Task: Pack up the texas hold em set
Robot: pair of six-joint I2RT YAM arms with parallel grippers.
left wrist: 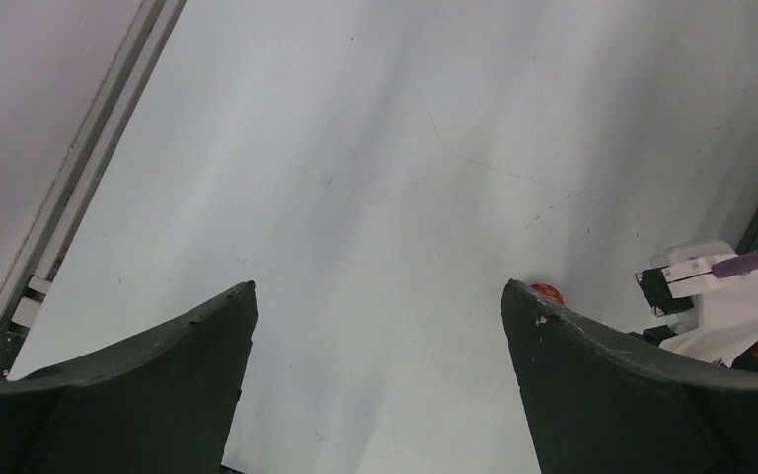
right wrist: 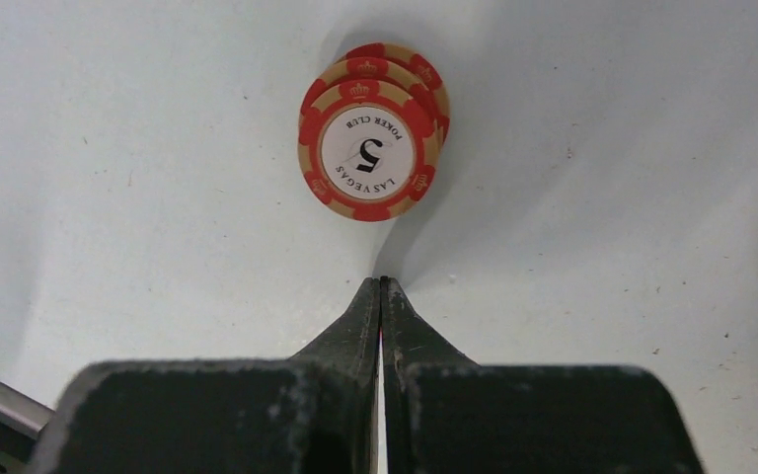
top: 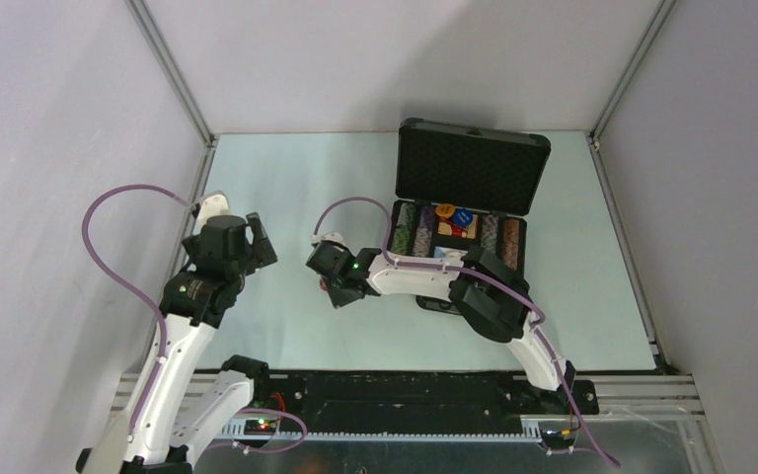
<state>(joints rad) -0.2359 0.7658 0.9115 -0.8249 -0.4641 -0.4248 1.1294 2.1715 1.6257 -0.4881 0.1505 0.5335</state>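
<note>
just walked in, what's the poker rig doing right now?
The right gripper is shut on nothing, tips just short of a small stack of red-white chips lying on the table outside the black case. The left gripper hangs open over the table, holding nothing. The case sits open at the back, lid up, chip rows inside.

Place: robot lab, an enclosed test cell
Walls: plain pale panels (top: 395, 59) in a metal frame (top: 170, 71)
Table: pale table (top: 286, 188); left arm (top: 173, 360) and right arm (top: 419, 279) bolted at its near edge
</note>
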